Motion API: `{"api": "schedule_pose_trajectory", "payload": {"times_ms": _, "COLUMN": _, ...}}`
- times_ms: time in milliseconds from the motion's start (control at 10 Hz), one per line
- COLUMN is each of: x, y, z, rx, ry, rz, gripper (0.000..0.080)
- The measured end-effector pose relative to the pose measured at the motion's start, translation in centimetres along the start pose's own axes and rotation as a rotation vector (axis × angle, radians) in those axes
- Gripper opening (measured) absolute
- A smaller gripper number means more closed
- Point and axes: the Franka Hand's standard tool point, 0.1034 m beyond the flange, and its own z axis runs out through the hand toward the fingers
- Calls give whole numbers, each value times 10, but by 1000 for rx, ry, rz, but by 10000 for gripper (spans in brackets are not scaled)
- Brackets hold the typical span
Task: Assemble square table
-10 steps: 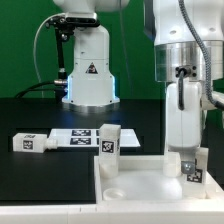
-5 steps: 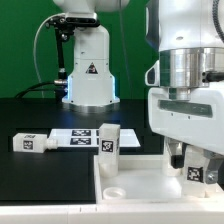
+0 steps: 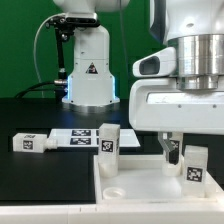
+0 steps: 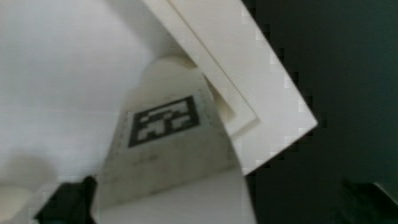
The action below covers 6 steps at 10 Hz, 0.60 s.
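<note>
The white square table top point(image 3: 140, 178) lies flat at the front, with a round socket point(image 3: 113, 187) at its near corner. One tagged leg point(image 3: 195, 165) stands upright near its corner on the exterior view's right. My gripper point(image 3: 190, 158) hangs straight over this leg, jaws open around it; one finger point(image 3: 169, 150) shows just beside it, the other is hidden. In the wrist view the leg point(image 4: 169, 120) runs down between my fingers point(image 4: 71, 200), close to one and apart from the other. A second leg point(image 3: 108, 140) stands at the far corner. A third leg point(image 3: 30, 142) lies on the black table.
The marker board point(image 3: 75, 135) lies flat behind the table top, between the lying leg and the second leg. The white robot base point(image 3: 88, 75) with its warning triangle stands at the back. The top's edge point(image 4: 249, 85) shows against the dark table in the wrist view.
My hand has turned about its vertical axis over the leg and now faces the camera broadside. The leg stays upright in the same place.
</note>
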Motion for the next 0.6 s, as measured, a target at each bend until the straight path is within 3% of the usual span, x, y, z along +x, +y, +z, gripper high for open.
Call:
{"api": "schedule_pose_trajectory", "payload": {"times_ms": 500, "x": 3, "y": 3, "z": 1, "rx": -12, "ry": 6, "rz": -151, "gripper": 621}}
{"api": "schedule_pose_trajectory", "payload": {"times_ms": 600, "x": 3, "y": 3, "z": 1, "rx": -12, "ry": 6, "rz": -143, "gripper": 443}}
